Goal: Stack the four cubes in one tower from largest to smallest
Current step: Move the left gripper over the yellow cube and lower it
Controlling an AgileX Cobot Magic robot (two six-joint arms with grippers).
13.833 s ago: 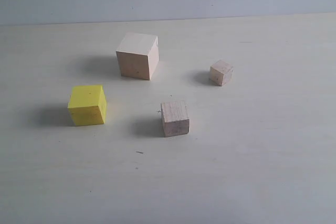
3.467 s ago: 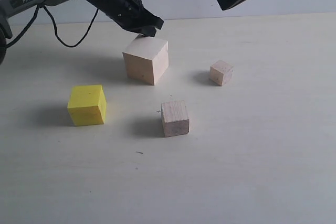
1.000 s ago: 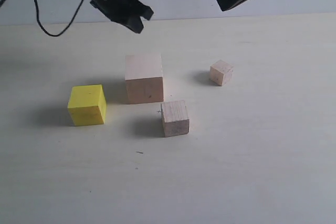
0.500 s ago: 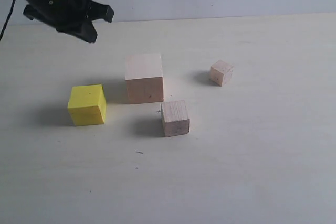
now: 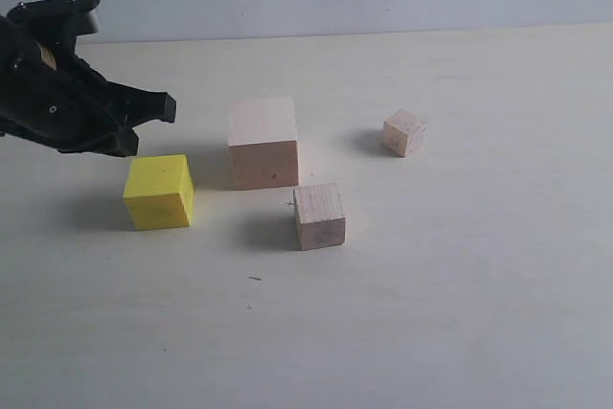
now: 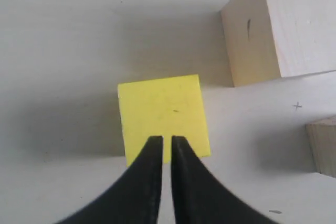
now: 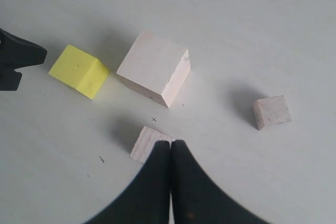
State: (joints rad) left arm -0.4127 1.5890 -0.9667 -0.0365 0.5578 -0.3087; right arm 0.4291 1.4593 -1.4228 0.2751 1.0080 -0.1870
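While the left gripper [image 6: 167, 139] hangs over the yellow cube [image 6: 161, 109] with its jaws barely parted and empty, a descent would jab the top face and shove the cube instead of straddling it. That cube sits on the table [image 5: 479, 313] near the largest wooden cube [image 5: 262, 141], which a widening finger could clip. The right gripper [image 7: 170, 143] is closed, holding nothing.
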